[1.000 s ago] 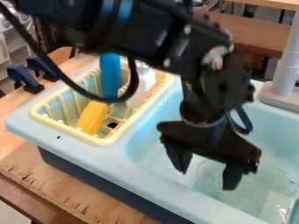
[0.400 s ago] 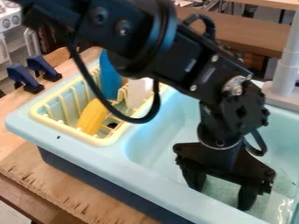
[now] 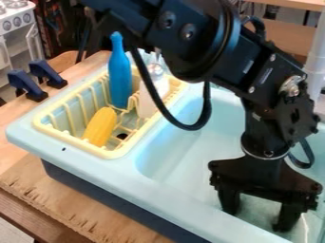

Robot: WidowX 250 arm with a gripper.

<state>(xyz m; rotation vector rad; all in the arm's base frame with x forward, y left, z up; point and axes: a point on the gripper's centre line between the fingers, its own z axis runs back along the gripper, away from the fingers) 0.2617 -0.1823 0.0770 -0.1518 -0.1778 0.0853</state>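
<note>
Low over the right basin of the light blue sink (image 3: 168, 187), the black gripper (image 3: 259, 219) points down with its two fingers spread apart and nothing visible between them. Its tips are close to the basin floor near the front wall; contact cannot be told. Left of it, a yellow dish rack (image 3: 114, 153) sits in the sink's left part. Inside the rack are a yellow corn-like toy (image 3: 100, 126), an upright blue bottle (image 3: 119, 73) and a white bottle (image 3: 151, 97), partly behind the arm's cable.
A white faucet column (image 3: 316, 64) rises at the right edge behind the arm. Two dark blue clamps (image 3: 45, 73) stand on the wooden table (image 3: 95, 211) at the left. A toy stove (image 3: 16, 21) is at the upper left.
The arm and gripper have moved right and down, lower into the basin, with the fingers still apart. More of the blue and white bottles now shows.
</note>
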